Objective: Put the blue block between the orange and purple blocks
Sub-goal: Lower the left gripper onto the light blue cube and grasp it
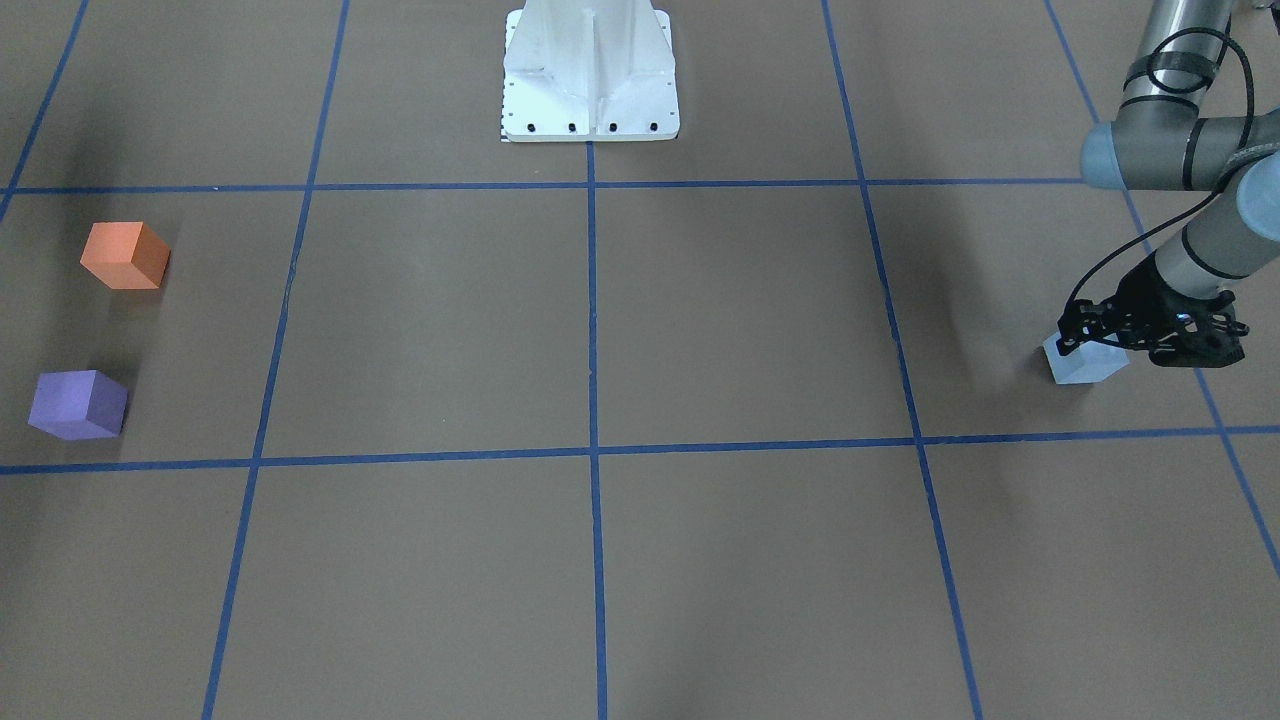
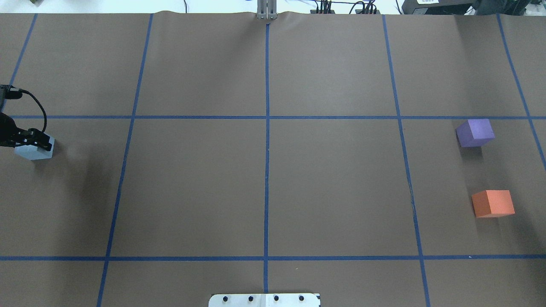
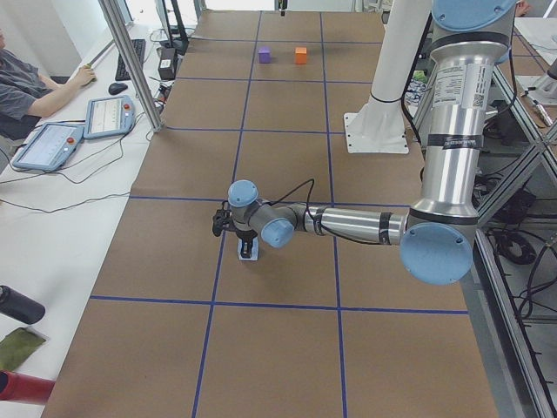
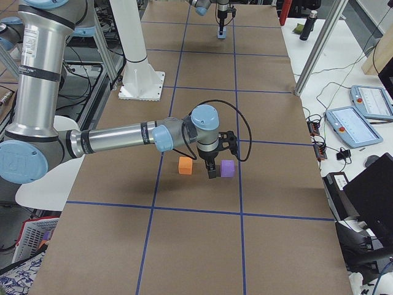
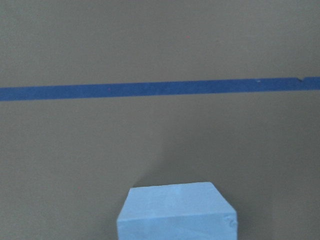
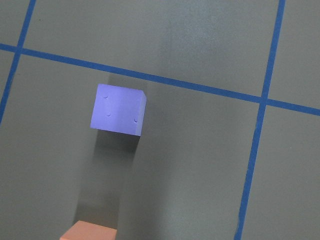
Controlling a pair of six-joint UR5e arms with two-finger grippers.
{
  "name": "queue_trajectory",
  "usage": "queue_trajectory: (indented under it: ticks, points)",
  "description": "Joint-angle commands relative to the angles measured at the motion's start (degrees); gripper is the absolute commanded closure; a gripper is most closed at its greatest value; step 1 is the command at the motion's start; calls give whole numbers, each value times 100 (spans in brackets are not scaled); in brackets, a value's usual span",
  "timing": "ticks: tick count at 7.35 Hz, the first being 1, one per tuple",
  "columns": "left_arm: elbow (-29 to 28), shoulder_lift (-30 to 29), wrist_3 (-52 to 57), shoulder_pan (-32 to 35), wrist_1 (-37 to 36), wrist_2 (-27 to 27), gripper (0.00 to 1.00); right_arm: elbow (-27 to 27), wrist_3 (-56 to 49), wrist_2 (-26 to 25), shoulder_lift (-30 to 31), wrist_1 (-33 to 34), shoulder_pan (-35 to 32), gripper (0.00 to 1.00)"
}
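Note:
The light blue block [image 1: 1085,365] rests on the brown table at the robot's far left. It also shows in the overhead view [image 2: 34,152] and at the bottom of the left wrist view [image 5: 176,215]. My left gripper [image 1: 1098,340] is down over the block, with its jaws closing toward the block's sides. The orange block [image 2: 493,203] and the purple block [image 2: 475,133] stand apart at the far right, with a gap between them. My right gripper [image 4: 212,173] hovers over that gap. It shows only in the exterior right view, and it is open.
Blue tape lines [image 2: 267,117] divide the brown table into a grid. The white robot base [image 1: 590,75] stands at the middle of the robot's edge. A person and tablets [image 3: 52,144] are beside the table.

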State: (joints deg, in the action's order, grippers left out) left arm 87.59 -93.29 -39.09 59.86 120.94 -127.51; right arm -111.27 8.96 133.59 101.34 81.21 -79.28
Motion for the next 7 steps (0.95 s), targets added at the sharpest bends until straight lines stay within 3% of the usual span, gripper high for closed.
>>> queue_trajectory:
  ticks: [1,3,5,7]
  points:
    - [589,-388,-98,-1,-759,-2,99,-9,0,9,0,0,0,0]
    - [1170,-1327,-386,-332,-2200,42,97,-9,9,9,0,0,0,0]
    - [1164,-2417,-1508,-1410,-2775,793,94,-18,9,9,0,0,0,0]
    - [718,-3830,-2406,-2406,-3478,1254,94,-18,9,26,0,0,0,0]
